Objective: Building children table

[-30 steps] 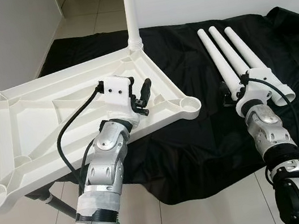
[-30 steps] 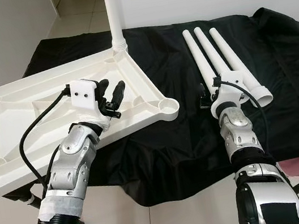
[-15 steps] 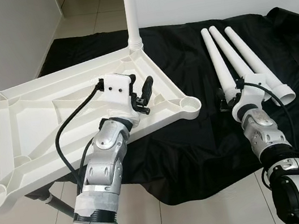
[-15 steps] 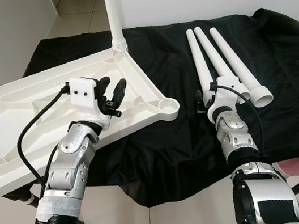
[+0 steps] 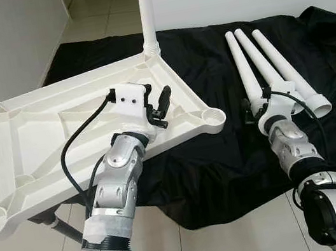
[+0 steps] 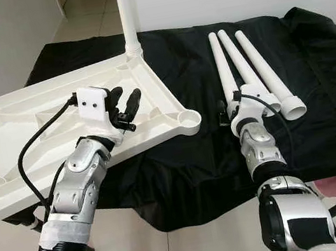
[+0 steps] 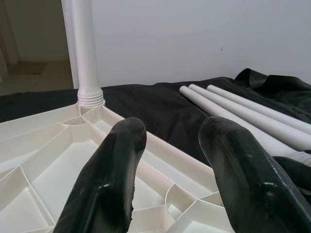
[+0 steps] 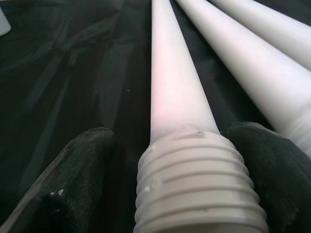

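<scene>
Right wrist view: my right tool [image 8: 194, 160] has shifted onto the leftmost leg [image 8: 180, 97], fingers spreading around its threaded end; my left tool [image 7: 175, 160] is hovering open over the tabletop [image 5: 41, 140].

Probably a home room: pale floor tiles [image 5: 97, 11] are running past plain white walls [image 5: 5, 37] toward a doorway.

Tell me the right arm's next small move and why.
Probably close the right tool on the leftmost table leg: its fingers straddle the threaded end with a gap on the left side only. The upturned tabletop has one leg fitted and a free corner socket.
</scene>
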